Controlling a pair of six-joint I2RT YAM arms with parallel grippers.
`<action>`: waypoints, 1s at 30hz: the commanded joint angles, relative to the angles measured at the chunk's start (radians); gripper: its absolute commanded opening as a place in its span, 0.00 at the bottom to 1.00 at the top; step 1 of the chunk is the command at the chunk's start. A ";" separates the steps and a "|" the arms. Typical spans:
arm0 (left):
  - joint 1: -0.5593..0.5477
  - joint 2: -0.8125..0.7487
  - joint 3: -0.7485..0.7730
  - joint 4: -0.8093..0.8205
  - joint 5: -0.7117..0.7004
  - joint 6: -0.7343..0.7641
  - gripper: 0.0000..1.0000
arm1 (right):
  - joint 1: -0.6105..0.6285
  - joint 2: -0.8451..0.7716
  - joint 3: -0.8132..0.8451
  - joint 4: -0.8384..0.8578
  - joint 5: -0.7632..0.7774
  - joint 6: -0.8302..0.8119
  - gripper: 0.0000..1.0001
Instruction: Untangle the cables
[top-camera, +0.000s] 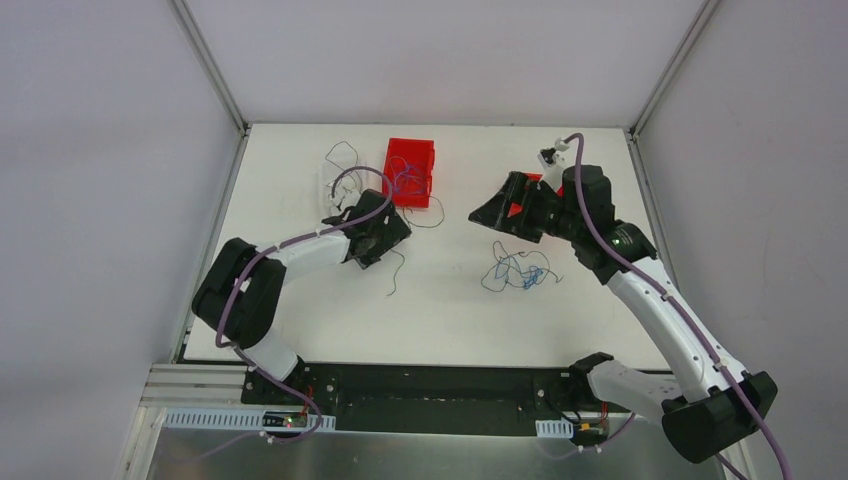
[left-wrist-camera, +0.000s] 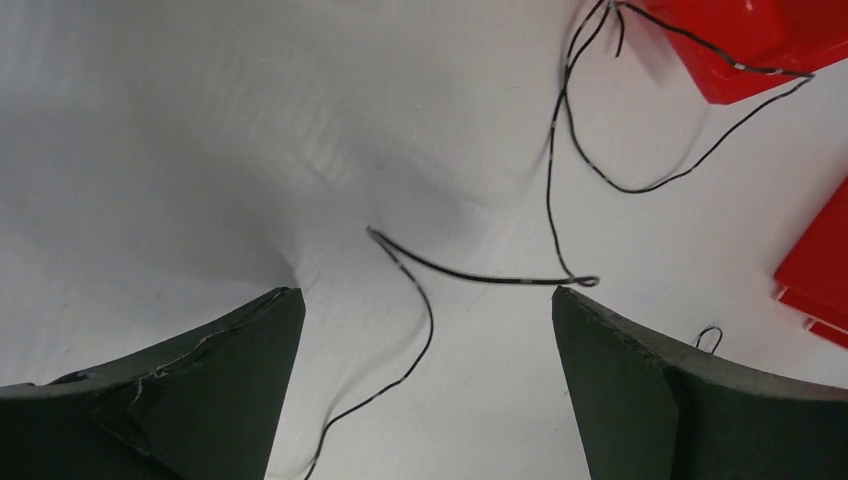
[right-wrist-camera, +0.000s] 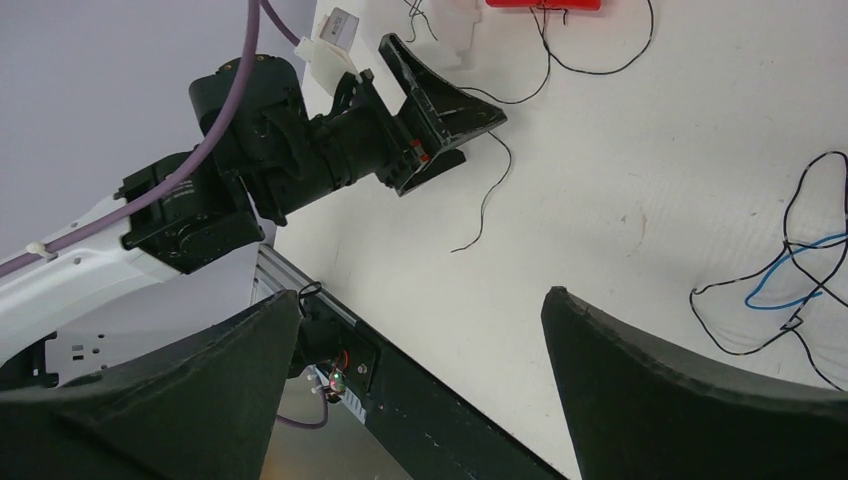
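Observation:
A loose tangle of blue and black cables (top-camera: 520, 270) lies on the white table, below my right gripper (top-camera: 488, 212); it also shows at the right edge of the right wrist view as the same tangle (right-wrist-camera: 800, 285). My right gripper (right-wrist-camera: 422, 294) is open, empty and raised above the table. A single black cable (left-wrist-camera: 480, 278) curls on the table between and just ahead of the fingers of my left gripper (left-wrist-camera: 425, 292), which is open and low. That black strand (top-camera: 397, 272) trails toward the near edge. My left gripper (top-camera: 385, 235) sits just below the red bin.
A red bin (top-camera: 410, 170) stands at the back centre with thin blue strands (top-camera: 405, 182) over it and a black wire (top-camera: 430, 215) running out of it. Another black wire (top-camera: 342, 152) loops over a white piece (top-camera: 328, 188) at the back left. The metal frame rail (top-camera: 400, 385) runs along the near edge.

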 joint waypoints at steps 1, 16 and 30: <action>-0.041 0.071 0.014 0.216 -0.058 -0.047 0.99 | -0.015 -0.040 0.002 0.013 -0.018 -0.013 0.95; -0.072 0.278 0.176 0.212 -0.169 0.055 0.98 | -0.038 -0.061 0.023 -0.023 -0.028 -0.028 0.95; -0.075 0.466 0.470 0.027 -0.198 0.212 0.96 | -0.047 -0.070 0.029 -0.033 -0.032 -0.029 0.95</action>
